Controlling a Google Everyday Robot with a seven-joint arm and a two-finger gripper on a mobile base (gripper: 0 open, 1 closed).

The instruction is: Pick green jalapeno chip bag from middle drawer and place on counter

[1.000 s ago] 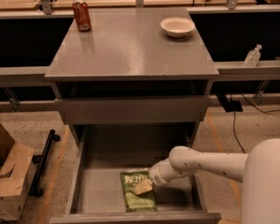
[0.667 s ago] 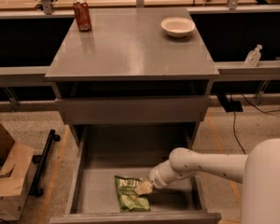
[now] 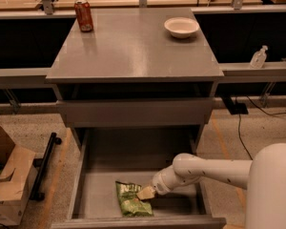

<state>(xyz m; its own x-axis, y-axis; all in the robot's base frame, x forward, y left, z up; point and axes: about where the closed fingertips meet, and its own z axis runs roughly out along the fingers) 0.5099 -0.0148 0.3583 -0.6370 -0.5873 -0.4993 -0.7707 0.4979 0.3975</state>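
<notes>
- Nearest, at bottom right: the white robot body (image 3: 276, 190), its single arm (image 3: 209, 168) stretched left and down into the cabinet.
- At the arm's end: the gripper (image 3: 147, 192), low inside the open middle drawer (image 3: 78, 185), close to the front lip and a little right of centre. Open or closed: cannot tell.
- Touching the gripper's tip: the green jalapeno chip bag (image 3: 131, 202), crumpled on the drawer floor near the front lip. Not yet lifted clear, by the look of it.
- Relation that matters: bag to the left of the gripper and slightly nearer the camera, with contact at the bag's upper right edge. Long axis roughly front to back in the drawer, skewed a little. Only one arm here, so no choice of side.
- Judged step: securing the bag ahead of the lift. Probably calls for a rise out through the open front part of the drawer, keeping clear of what overhangs it.
- Above and behind: the closed upper drawer front (image 3: 133, 112), a plain grey panel over the back of the open drawer.
- Higher and farther: the counter tabletop (image 3: 133, 51), carrying a red soda can (image 3: 83, 15) at its far left corner and a white bowl (image 3: 181, 26) toward its far right. The stretch between and in front of them looks the likely landing spot.
</notes>
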